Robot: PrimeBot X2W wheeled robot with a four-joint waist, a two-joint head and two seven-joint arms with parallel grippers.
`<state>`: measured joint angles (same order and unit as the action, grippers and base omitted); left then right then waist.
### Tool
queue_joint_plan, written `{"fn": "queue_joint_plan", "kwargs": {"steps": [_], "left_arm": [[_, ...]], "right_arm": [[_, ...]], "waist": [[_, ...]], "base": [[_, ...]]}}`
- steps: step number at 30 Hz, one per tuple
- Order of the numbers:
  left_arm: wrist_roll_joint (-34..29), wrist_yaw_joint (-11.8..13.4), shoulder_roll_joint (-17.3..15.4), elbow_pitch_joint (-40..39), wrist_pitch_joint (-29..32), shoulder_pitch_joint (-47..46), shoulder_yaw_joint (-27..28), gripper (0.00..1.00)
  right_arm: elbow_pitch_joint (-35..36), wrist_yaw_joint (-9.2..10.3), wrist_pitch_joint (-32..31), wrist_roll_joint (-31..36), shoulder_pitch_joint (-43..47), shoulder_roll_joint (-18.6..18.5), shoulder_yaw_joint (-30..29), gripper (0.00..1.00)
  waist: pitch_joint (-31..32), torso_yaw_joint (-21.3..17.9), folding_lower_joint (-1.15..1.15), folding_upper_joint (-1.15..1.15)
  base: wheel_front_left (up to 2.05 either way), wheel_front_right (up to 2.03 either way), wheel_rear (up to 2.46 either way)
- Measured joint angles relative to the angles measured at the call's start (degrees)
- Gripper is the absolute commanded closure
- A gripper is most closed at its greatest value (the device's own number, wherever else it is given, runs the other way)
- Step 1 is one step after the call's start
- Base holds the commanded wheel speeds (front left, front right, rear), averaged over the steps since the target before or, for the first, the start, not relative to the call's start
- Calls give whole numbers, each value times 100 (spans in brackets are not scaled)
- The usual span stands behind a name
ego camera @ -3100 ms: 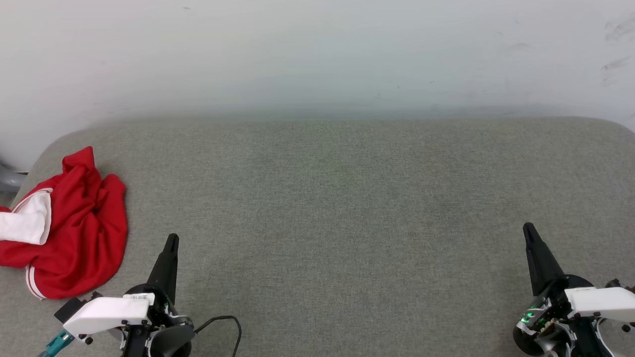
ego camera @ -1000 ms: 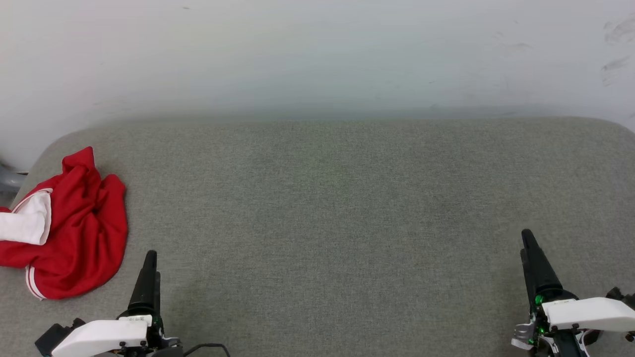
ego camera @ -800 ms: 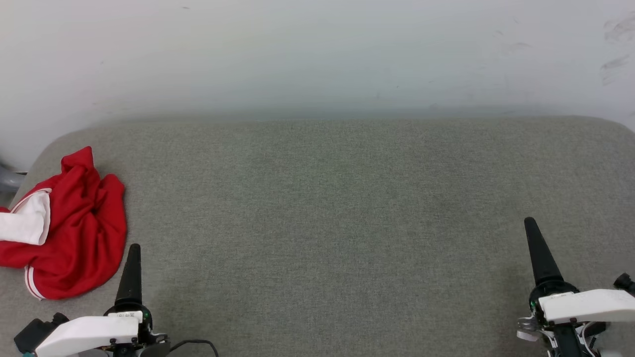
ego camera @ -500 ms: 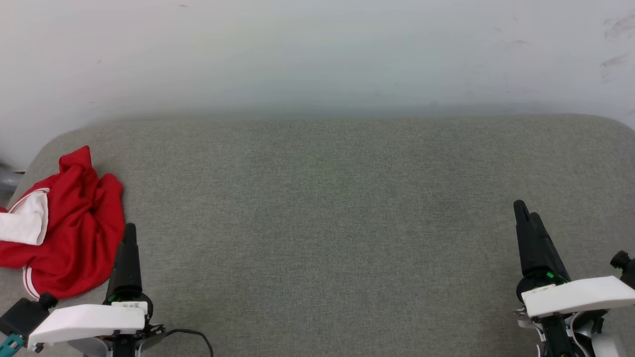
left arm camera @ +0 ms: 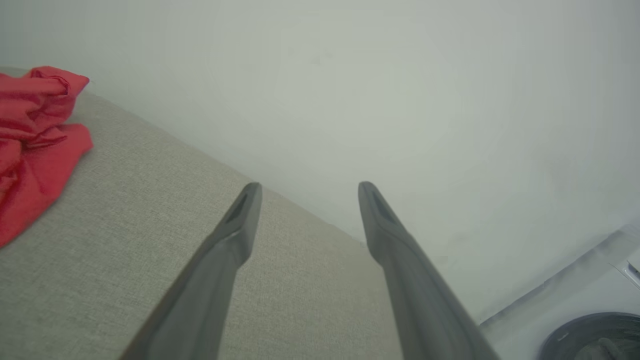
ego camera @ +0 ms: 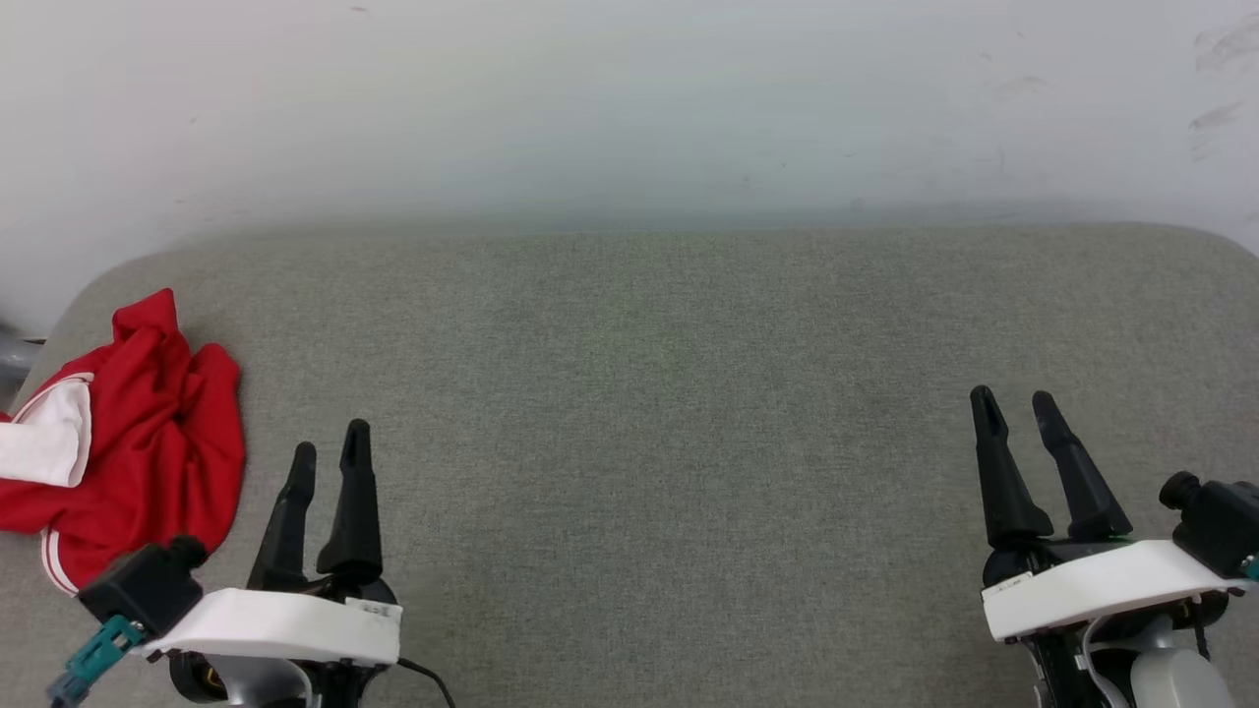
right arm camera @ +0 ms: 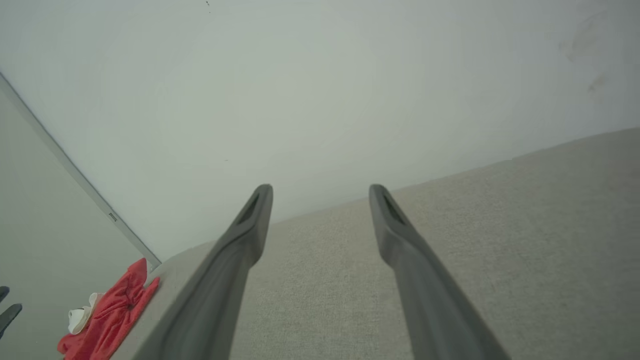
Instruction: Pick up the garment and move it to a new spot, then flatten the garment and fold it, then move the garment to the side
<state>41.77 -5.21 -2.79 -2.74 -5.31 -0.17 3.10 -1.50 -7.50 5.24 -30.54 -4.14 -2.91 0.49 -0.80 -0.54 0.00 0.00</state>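
Note:
The garment (ego camera: 148,442) lies crumpled at the far left of the grey cushioned surface, red with a white sleeve (ego camera: 44,442) and striped trim showing; its lettering is hidden. The left wrist view has the garment (left arm camera: 30,135) at its left edge, and the right wrist view has the garment (right arm camera: 110,315) at its lower left. My left gripper (ego camera: 329,445) is open with nothing between its fingers, just right of the garment and apart from it. At the lower right my right gripper (ego camera: 1013,408) is open too, far from the garment.
The grey fabric surface (ego camera: 649,393) stretches wide between the two grippers, backed by a pale wall (ego camera: 629,108). Its rounded left edge runs beside the garment. A white appliance with a dark round opening (left arm camera: 595,335) shows at the lower right of the left wrist view.
Both grippers have gone from shut to open. The left gripper has shifted right and up, the right gripper slightly left. The garment has not moved.

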Motion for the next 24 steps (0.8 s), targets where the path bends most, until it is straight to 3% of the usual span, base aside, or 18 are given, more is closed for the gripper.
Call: {"fn": "queue_joint_plan", "kwargs": {"steps": [8, 18, 19, 24], "left_arm": [[-975, 366, -186, -127, -142, 100, -608, 0], [-1734, 1339, -717, -62, -296, 101, -1580, 0], [-1833, 1581, -825, 15, -347, 98, -1789, 0], [-1952, 1923, -949, 199, -423, 91, -2005, 0]], "right_arm": [[-86, 0, 145, 810, 60, -1, -192, 0], [-424, 0, 291, 1540, 91, -1, -363, 0], [-437, 0, 342, 1717, 91, -1, -345, 0], [-419, 0, 434, 2043, 91, -1, -254, 0]], "waist": [[-2, 0, 0, 0], [-7, -13, 0, 0], [-18, -18, 0, 0], [-37, -30, 0, 0]], "base": [[0, 0, 0], [0, 0, 0], [0, 0, 0], [0, 0, 0]]}}
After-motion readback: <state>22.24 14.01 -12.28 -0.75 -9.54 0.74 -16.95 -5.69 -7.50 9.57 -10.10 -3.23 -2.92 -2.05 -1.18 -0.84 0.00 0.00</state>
